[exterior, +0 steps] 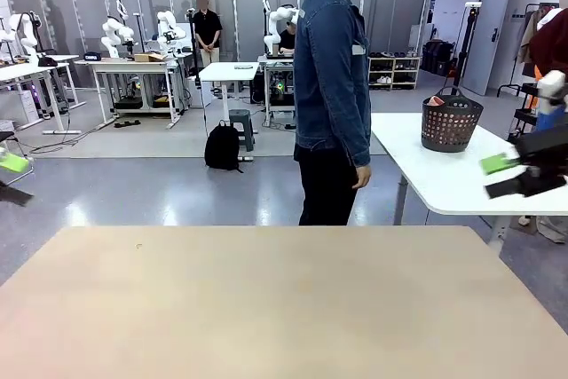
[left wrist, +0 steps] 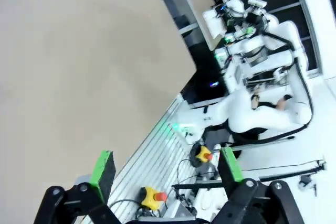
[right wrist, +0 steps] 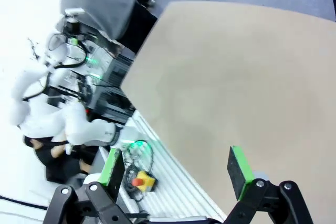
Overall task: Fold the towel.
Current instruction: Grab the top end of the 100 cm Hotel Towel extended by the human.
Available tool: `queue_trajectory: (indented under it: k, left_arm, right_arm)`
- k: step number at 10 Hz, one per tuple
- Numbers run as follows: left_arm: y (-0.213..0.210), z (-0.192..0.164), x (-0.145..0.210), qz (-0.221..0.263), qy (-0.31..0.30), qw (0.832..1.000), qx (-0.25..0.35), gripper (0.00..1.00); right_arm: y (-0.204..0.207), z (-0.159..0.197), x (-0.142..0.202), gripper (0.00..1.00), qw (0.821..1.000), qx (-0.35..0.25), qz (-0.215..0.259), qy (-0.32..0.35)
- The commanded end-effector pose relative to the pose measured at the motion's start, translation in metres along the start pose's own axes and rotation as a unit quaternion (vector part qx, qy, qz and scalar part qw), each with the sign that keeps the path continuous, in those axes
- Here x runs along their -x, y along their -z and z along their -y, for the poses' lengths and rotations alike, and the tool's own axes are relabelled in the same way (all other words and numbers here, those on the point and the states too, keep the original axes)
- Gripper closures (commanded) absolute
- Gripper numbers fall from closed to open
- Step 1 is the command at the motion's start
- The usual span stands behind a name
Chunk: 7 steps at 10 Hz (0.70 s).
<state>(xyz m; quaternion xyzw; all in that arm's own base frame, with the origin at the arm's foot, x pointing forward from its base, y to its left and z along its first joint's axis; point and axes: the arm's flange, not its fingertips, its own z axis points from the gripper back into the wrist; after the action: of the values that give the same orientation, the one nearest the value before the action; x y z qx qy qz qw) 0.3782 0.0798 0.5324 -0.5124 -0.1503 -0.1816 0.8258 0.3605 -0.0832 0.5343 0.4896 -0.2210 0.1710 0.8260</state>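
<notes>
Towel [exterior: 435, 101] seemed to be the salmon-pink scrap showing inside the dark basket [exterior: 451, 123], which stood on the white side table [exterior: 444, 179], well apart from both arms. The left gripper [left wrist: 166, 166] and the right gripper [right wrist: 175, 169] hung high, out to either side of the tan table, jaws spread wide, holding nothing.

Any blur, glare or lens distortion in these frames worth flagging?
Front view: the black, green-padded right gripper is smeared, and the glossy grey floor carries light streaks. Left wrist view: the edge of the beige table bows, wide-angle distortion. Right wrist view: wall at picture left blown out white.
</notes>
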Motion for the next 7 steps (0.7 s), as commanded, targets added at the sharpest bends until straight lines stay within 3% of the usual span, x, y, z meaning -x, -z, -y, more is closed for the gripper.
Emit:
queue_trajectory:
  k: [1,4,7]
  left_arm:
    - [-0.018,-0.028,-0.009,0.016,-0.019,0.999,0.028,0.0]
    - [-0.076,-0.075,0.028,0.127,-0.076,0.985,0.084,0.0]
    - [-0.122,-0.082,0.073,0.183,-0.105,0.976,0.049,0.0]
  right_arm:
    - [-0.028,0.024,-0.002,0.0,0.999,-0.028,0.014,0.025]
    - [-0.087,0.054,0.033,0.0,0.993,-0.043,0.079,0.071]
    - [-0.125,0.068,0.078,0.0,0.986,-0.032,0.133,0.099]
